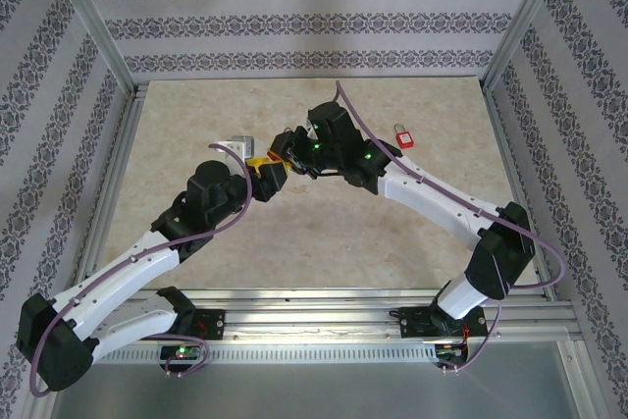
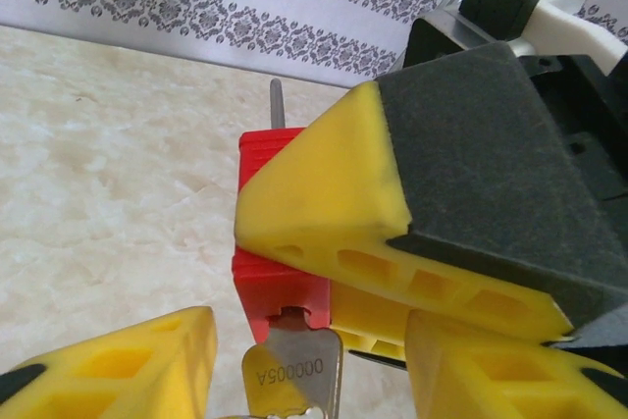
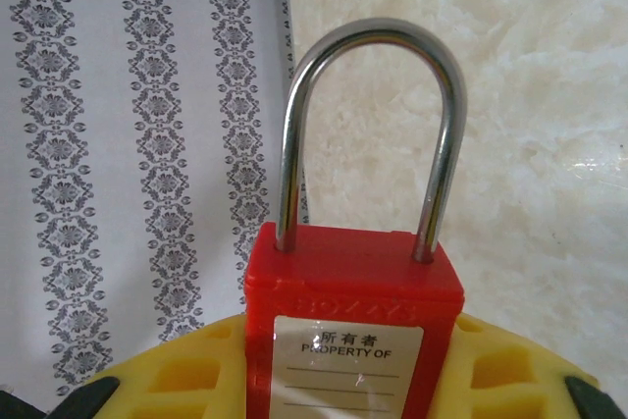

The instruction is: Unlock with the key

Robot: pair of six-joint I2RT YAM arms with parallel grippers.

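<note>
Numbered key at red padlock base

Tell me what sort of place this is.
Probably a purpose-built robot test cell rather than a room. An aluminium frame boxes it in, patterned panels stand as walls, and the floor is a marble-look table.
</note>
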